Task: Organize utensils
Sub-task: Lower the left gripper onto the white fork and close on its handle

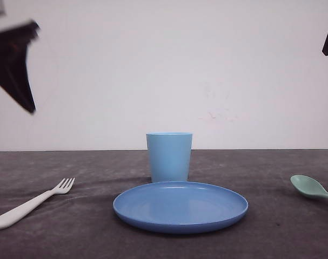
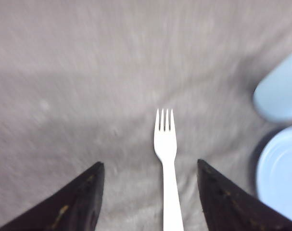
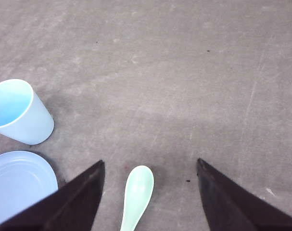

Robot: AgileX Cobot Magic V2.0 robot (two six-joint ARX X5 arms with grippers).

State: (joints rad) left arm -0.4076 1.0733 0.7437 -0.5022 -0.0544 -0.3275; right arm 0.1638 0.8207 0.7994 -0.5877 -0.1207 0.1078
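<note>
While looking from the front, find the fork point(image 1: 31, 204) on the left side of the worktop point(image 1: 88, 167), lying flat, prongs pointing in toward the middle. Find the spoon point(image 1: 309, 187) far over on the right, also flat, handle running off the edge of that view. Between them, see the plate point(image 1: 180, 208), with the cup point(image 1: 169, 156) standing just behind it. Nothing on the plate, so likely no tidying done yet.

See the left tool point(image 2: 149, 162) up above the fork, spread wide, holding nothing, with the fork's handle lying in the gap. See the right tool point(image 3: 149, 162) up above the spoon, spread just as wide, holding nothing too, with the spoon's round end in the gap.

Expect both fork and spoon to be very light, stiff and smooth, being plastic by the look. Expect a slide or a spin if pushed from one side only. Probably not easy to break, yet thin and low on the worktop, so tricky to pinch.

Take the fork by the handle, near the middle, never by the prongs. Take the spoon by the handle too, just below the round end, not by the round end itself: too curved, too slippery. Come straight down, one finger on each side of the handle, then squeeze gently. Watch for tipping once lifted if held far from the middle. Maybe meant for the cup, maybe for the plate; hard to tell from here.
</note>
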